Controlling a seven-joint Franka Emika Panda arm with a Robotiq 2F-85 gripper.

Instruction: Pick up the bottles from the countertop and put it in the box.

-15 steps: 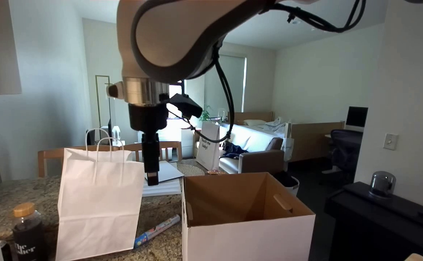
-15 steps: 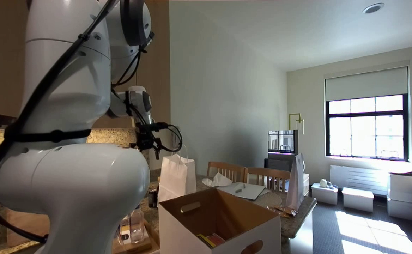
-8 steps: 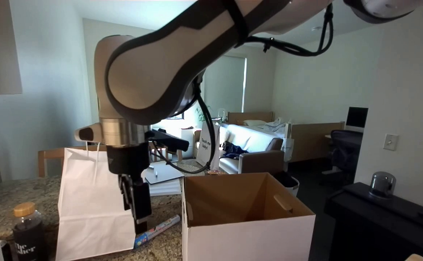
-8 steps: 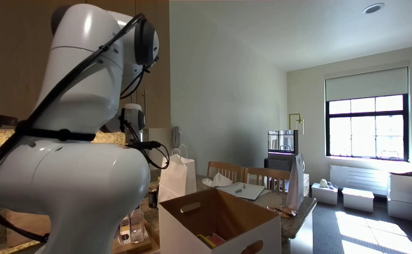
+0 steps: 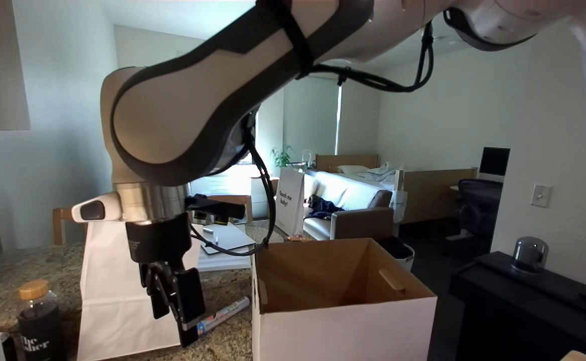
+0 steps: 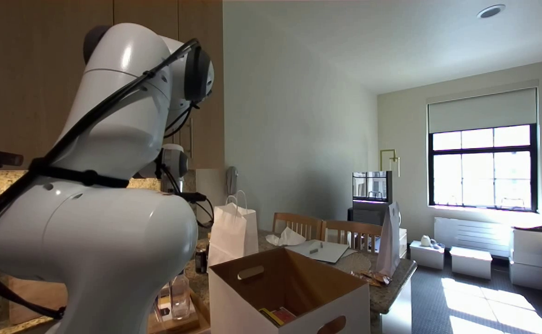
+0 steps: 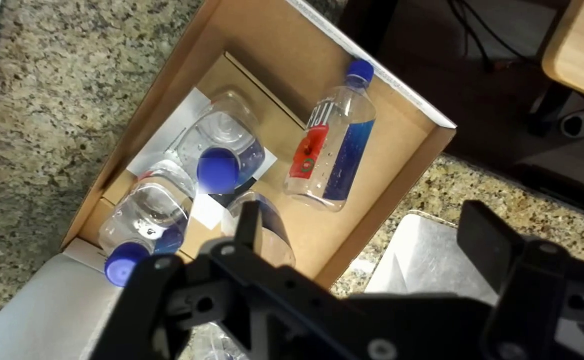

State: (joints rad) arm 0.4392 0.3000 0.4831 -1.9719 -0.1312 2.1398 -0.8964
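Coming down near the white paper bag (image 6: 234,234), gripper (image 7: 364,225) gapes wide, nothing in its jaws. FIJI water bottle (image 7: 329,150) sits in shallow cardboard tray (image 7: 389,165) on granite countertop (image 7: 72,85), outside large cardboard box (image 5: 343,331). Likely means approach underway, grasp not yet made.

Smooth stone countertop (image 7: 72,75), matt cardboard box (image 5: 343,331), glossy plastic bottles (image 7: 334,142)

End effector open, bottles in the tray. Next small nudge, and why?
I'd probably ease the end effector toward the FIJI bottle in the tray. In the wrist view its fingers stand wide apart with nothing held, and that bottle shows beyond the gap, while the other bottles crowd toward the left of that picture.
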